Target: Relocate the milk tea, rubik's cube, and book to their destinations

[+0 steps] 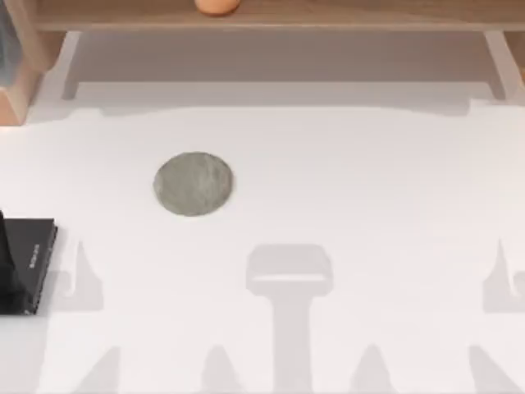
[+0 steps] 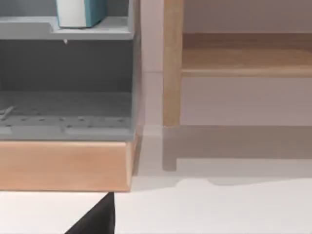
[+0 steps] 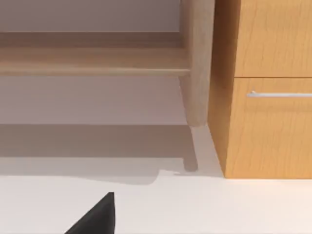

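Grey and speckled, the coaster [image 1: 194, 184] lies flat on the white table [image 1: 369, 180], left of the middle. The flat black book [image 1: 29, 264] lies at the left edge. The milk tea [image 1: 217, 6] stands on the wooden shelf [image 1: 344, 15] behind. The teal book [image 2: 82, 12] stands upright on a grey shelf [image 2: 97, 29]. For both hands I cannot tell whether the fingers are spread or pressed together.

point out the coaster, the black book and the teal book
coaster [image 1: 194, 183]: top view, middle of the grey disc
black book [image 1: 29, 264]: top view, its flat cover, table's left edge
teal book [image 2: 95, 12]: left wrist view, teal cover, on the grey shelf
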